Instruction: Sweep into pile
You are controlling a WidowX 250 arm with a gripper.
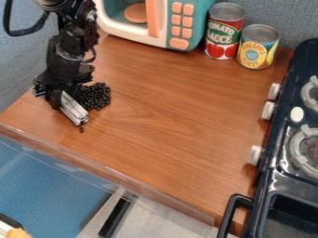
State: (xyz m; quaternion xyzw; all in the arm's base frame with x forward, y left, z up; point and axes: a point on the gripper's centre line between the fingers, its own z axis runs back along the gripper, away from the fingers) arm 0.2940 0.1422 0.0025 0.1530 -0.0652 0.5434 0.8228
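Gripping a slanting bar (pixel 75 110), the tool (pixel 57 96) stands over the desk (pixel 174 102); beans (pixel 95 96) lie close on the bar's side toward the stove (pixel 268 172), one stray (pixel 81 130) beyond its tip.

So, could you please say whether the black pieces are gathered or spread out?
Gathered, mostly: the black pieces form one clump beside the silver bar, with one stray.
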